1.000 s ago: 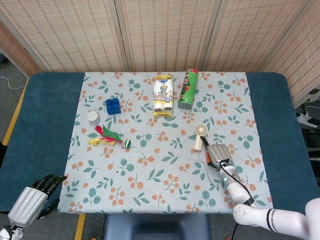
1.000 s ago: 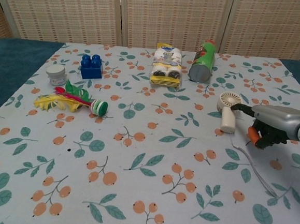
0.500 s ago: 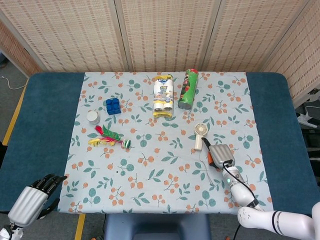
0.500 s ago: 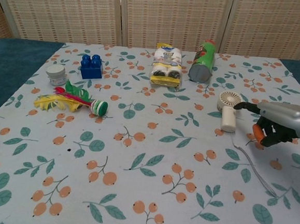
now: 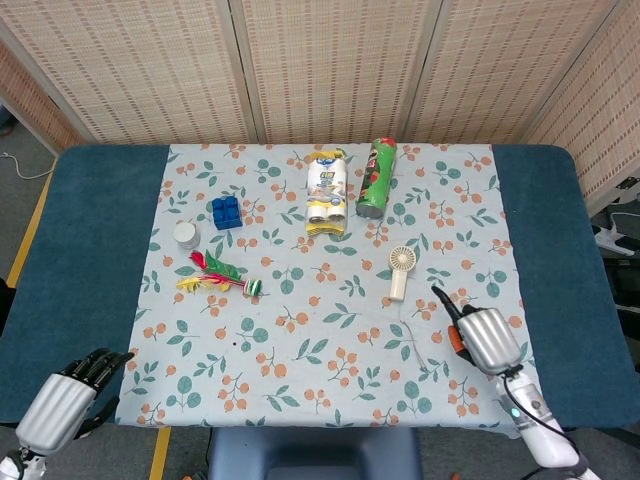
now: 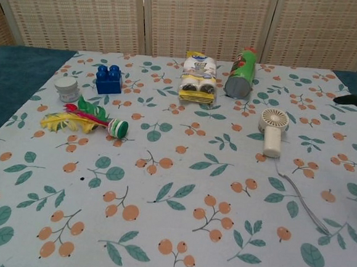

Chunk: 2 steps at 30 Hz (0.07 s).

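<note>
Head view: right robot hand (image 5: 487,338) near front right of surface (image 5: 90,250), fingers curled over small orange object (image 5: 455,340), grasping it. Handheld fan (image 5: 400,270) lies apart, up-left. Left robot hand (image 5: 65,405) open at front left corner.
Chest view: fan (image 6: 271,131) flat, cord (image 6: 300,202) trailing toward front right.

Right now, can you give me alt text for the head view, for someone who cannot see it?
The right hand hovers over the floral cloth near the table's front right, an orange object at its fingers, just right of a small cream handheld fan. The left hand sits at the front left edge, holding nothing visible.
</note>
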Available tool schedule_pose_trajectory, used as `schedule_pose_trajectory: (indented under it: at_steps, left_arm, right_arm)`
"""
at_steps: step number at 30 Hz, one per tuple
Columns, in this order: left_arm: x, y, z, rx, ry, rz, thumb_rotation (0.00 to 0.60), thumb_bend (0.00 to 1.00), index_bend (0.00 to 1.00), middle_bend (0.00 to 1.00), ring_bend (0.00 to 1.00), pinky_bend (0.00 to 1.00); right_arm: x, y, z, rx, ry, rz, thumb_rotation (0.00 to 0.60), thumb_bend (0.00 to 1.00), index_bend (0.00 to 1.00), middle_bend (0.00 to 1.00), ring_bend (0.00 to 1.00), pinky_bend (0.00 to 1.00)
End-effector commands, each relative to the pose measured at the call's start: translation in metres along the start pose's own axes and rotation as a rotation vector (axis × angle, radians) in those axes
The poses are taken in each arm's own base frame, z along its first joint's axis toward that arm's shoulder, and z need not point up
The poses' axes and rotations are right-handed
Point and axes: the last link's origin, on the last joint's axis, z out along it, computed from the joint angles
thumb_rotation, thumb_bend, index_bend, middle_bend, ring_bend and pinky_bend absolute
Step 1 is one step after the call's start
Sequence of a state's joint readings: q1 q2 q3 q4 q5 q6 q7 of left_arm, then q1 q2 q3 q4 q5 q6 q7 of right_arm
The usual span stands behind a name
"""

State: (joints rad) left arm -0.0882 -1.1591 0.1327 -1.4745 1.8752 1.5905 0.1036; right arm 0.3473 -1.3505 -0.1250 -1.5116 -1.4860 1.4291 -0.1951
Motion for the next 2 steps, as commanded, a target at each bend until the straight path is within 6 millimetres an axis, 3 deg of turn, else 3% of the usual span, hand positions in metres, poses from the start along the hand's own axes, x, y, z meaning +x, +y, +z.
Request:
schedule_pose_trajectory:
  at_steps: [1, 2]
  left_arm:
    - [-0.0013, 0.0009, 0.0014, -0.005, -0.002, 0.004, 0.6, 0.34, 0.17, 0.24, 0.2, 0.47]
    - [-0.002, 0.0014, 0.0023, -0.008, -0.004, 0.006, 0.6, 0.34, 0.17, 0.24, 0.2, 0.47]
  right_arm:
    - [-0.0067, 0.0241, -0.0426, -0.016, 0.024, -0.002, 0.6, 0.4, 0.1, 0.47, 0.32, 0.56]
    - [-0.006, 0.026, -0.0453, -0.021, 0.038, 0.001, 0.6, 0.39, 0.11, 0.45, 0.29, 0.55]
